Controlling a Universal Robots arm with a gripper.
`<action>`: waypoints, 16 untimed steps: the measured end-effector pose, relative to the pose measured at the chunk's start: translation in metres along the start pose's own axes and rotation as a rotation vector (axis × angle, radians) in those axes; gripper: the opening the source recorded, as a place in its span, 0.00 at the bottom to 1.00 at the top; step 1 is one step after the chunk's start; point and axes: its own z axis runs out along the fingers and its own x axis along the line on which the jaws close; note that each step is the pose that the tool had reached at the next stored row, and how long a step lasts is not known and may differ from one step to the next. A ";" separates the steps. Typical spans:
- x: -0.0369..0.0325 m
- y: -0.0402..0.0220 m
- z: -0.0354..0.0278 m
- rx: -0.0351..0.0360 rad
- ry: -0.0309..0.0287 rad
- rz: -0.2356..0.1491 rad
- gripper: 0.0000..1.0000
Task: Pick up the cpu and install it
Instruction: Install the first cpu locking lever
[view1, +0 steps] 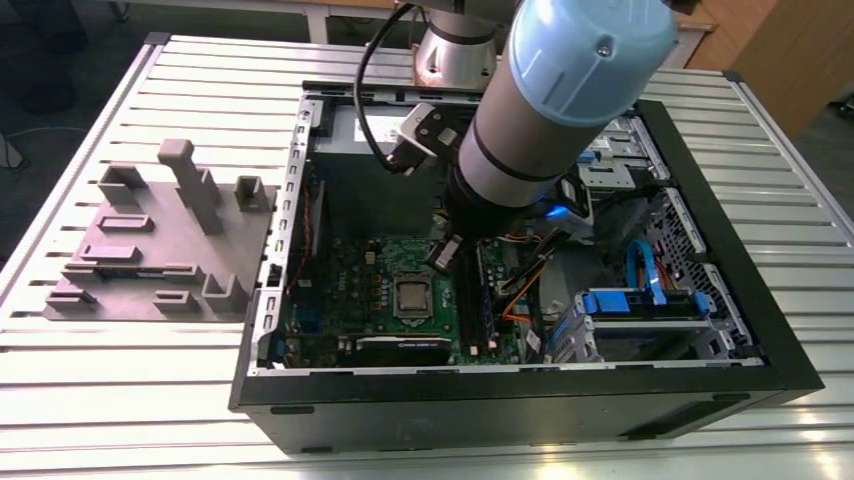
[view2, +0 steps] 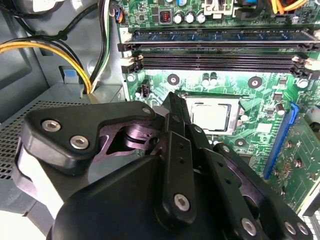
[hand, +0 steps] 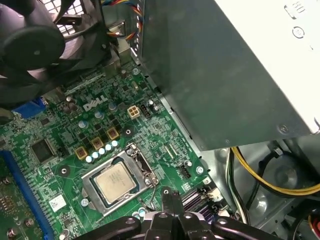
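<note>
**Q:** Item one, the jaws?

**A:** My jaws (view2: 173, 106) are hanging inside the open case (view1: 534, 385), low over the board (view1: 347, 290). In both wrist views the two tips are sitting pressed together with nothing between them. Empty, I am judging.

**Q:** Item two, the cpu?

**A:** The cpu (hand: 116, 181) is lying flat in the socket (hand: 146, 167), silver top up, metal frame around it. In the second wrist view it is showing just past my tips, close but apart from them. In the exterior view the cpu (view1: 412, 296) is sitting mid-board, and my jaws (view1: 447, 255) are hovering just above and beside it.

**Q:** Item three, surroundings?

**A:** The memory slots (view2: 215, 50) are running beyond the socket. The power supply (hand: 225, 75) is looming on one side and the fan (hand: 30, 45) on the other. The grey tray (view1: 147, 250) is standing on the worktop (view1: 134, 380), outside the case on the exterior view's left.

**Q:** Step in hand?

**A:** The late end of installing, I am judging: chip placed, nothing carried. Whether the frame is latched, I cannot tell.

**Q:** What is any further move calling for?

**A:** Small, careful motion, keeping clear of the slots, the cables and the chip's top.
</note>
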 end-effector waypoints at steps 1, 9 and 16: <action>0.0003 0.0005 0.0000 0.0004 0.0000 -0.001 0.11; 0.0032 0.0046 0.0006 -0.0032 0.0099 -0.043 0.11; 0.0036 0.0043 0.0007 -0.0035 0.0209 -0.120 0.11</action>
